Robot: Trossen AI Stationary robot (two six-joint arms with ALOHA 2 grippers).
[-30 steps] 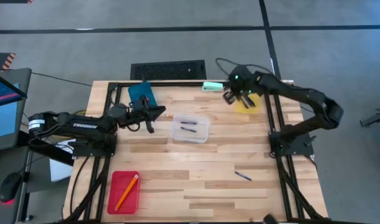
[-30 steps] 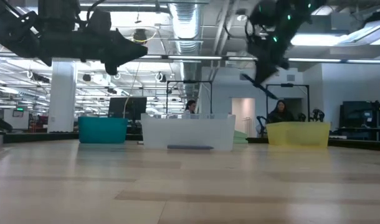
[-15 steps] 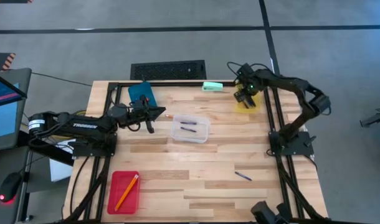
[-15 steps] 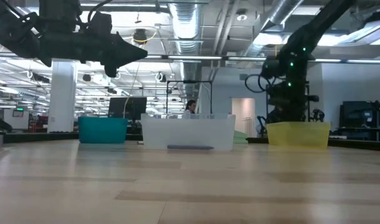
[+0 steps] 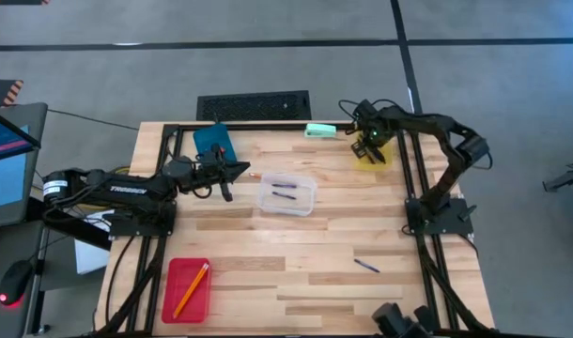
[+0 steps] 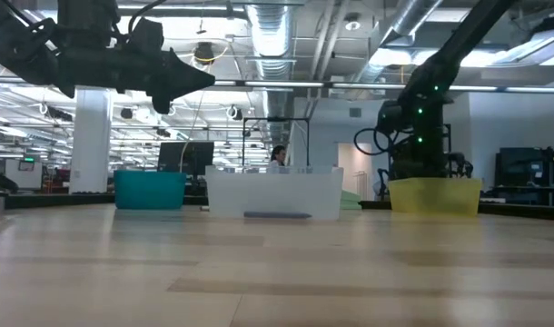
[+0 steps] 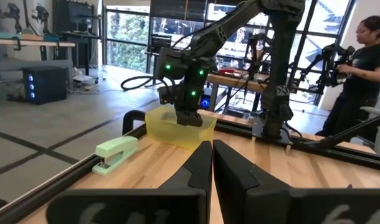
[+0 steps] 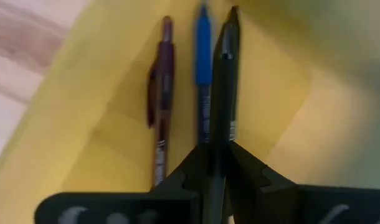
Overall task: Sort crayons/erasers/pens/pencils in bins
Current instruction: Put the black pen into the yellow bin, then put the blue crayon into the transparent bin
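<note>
Progress, as far as we can judge, is past the midpoint. We see the right end effector (image 5: 369, 144) lowered into the yellow bin (image 5: 370, 156) near the far right corner of the desk (image 5: 315, 253), its fingers closed on a dark pen (image 8: 224, 74). Two more pens, a maroon pen (image 8: 161, 93) and a blue pen (image 8: 203, 74), already lie in that bin beside it. The clear bin (image 5: 287, 194) at mid-desk holds two dark sticks, too small for us to tell what they are. The red bin (image 5: 187, 288) at the near left corner holds the pencils (image 5: 192, 286). The teal bin (image 5: 214, 142) at the far left edge shows no contents that we can make out.

One loose blue pen (image 5: 366, 266) remains on the desk toward the near right; we judge it still needs sorting. The mint-green stapler (image 5: 320, 130) rests at the far edge.

The left end effector (image 5: 241, 170) waits near the teal bin, fingers together and empty.
</note>
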